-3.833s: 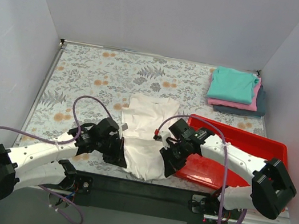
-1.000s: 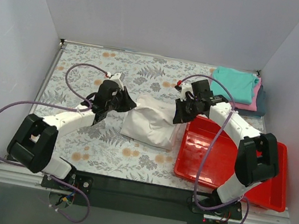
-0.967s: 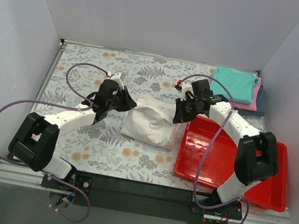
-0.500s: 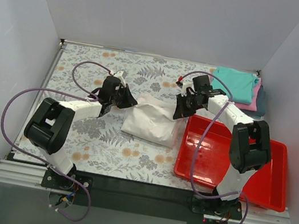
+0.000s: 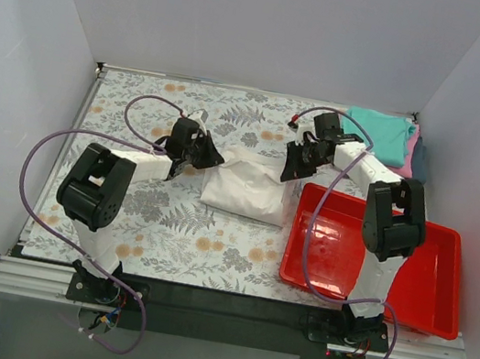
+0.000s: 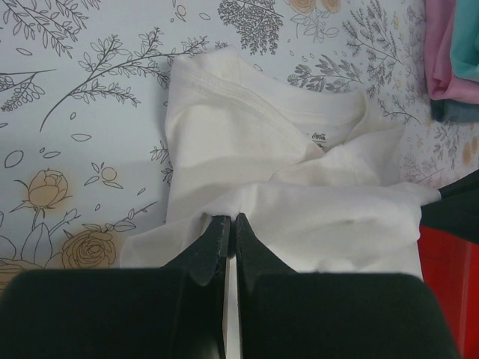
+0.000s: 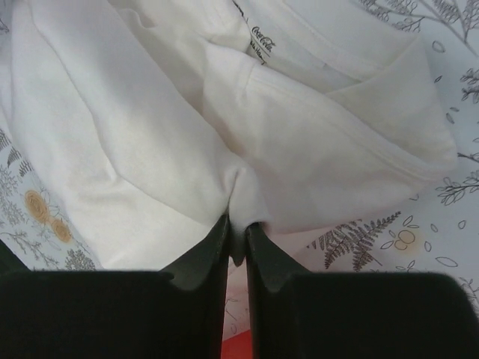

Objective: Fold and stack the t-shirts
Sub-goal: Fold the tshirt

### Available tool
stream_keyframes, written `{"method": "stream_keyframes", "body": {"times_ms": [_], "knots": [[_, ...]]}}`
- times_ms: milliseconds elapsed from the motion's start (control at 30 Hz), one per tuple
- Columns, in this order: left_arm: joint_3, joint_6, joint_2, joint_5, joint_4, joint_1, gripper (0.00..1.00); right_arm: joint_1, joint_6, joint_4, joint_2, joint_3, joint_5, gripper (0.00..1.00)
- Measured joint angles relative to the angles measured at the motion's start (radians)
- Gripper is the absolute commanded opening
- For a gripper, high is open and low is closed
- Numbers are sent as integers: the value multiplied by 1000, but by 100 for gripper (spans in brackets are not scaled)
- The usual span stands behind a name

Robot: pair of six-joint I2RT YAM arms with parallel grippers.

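Left claw [image 5: 201, 155] clamped on white t-shirt [image 5: 242, 191]; right claw [image 5: 291, 166] likewise (each pinching cloth edge). Shirt mid surface [image 5: 132, 105], partly folded. Folded stack [image 5: 379, 137] at far right corner. Remaining: finish fold, stack.

Overhead view is bright and even, soft light that seems to come from above, with only faint shadows under the arms. The red tray [image 5: 425, 291] has a pale sheen in its left half. Both wrist views are softer. The black fingers [image 6: 206, 250] along the bottom edge are dark and out of focus, and the white t-shirt [image 6: 247, 149] is bright but not blown out, so its folds show clearly.
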State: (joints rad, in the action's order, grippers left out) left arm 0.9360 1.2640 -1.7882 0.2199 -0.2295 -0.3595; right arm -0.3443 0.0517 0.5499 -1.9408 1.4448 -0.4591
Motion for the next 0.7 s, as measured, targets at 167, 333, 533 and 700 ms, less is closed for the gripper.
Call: {"method": "stream_keyframes", "body": {"times_ms": [167, 333, 533, 700], "knots": [[19, -2, -12, -26, -2, 4, 36, 8, -6, 0, -10, 61, 12, 39], [82, -4, 0, -64, 1, 6, 68, 10, -19, -4, 10, 125, 71, 59], [81, -12, 107, -89, 1, 2, 68, 0, -36, -40, 157, 86, 140, 62], [26, -7, 200, -86, -31, -58, 68, -88, -69, -90, 309, -51, 186, 62]]}}
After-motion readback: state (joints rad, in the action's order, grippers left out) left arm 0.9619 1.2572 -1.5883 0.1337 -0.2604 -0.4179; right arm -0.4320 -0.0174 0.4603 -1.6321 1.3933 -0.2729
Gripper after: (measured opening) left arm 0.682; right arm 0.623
